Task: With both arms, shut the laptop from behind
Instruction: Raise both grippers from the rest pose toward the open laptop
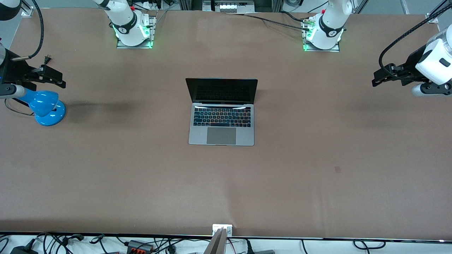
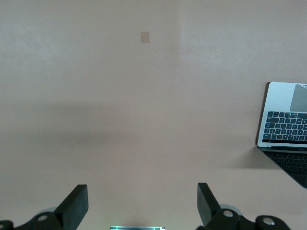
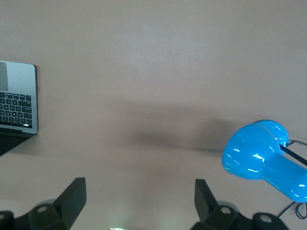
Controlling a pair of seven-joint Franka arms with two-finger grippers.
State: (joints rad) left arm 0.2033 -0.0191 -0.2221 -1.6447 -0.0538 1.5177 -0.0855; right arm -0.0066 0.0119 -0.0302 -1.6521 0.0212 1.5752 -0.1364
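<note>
- Readable markings: none legible on the laptop, on either arm, or on the worktop. Each arm base carries a black band with a small white emblem too small to read.
- Right end effector: it hangs over the right arm's end of the worktop, above the blue desk lamp. In the right wrist view its two black fingers stand wide apart with nothing between them.
- Blue desk lamp: glossy blue shade and round blue base, resting on the worktop at the right arm's end, well apart from the laptop.
- Worktop: a flat, matte brown surface. Soft shadows lie on it under both arms. A small darker square patch lies toward the left arm's end, nearer to the front camera than the laptop.
- Room: cables and plugs run along the worktop edge nearest the front camera. Green lights glow at both arm bases.
- Laptop: it sits near the middle of the worktop, lid open, dark screen upright. The hinge side faces the arm bases; the trackpad faces the front camera. The long axis runs between the two arms' ends.
- Left end effector: it hangs over the left arm's end of the worktop. Its fingers stand wide apart and empty.
</note>
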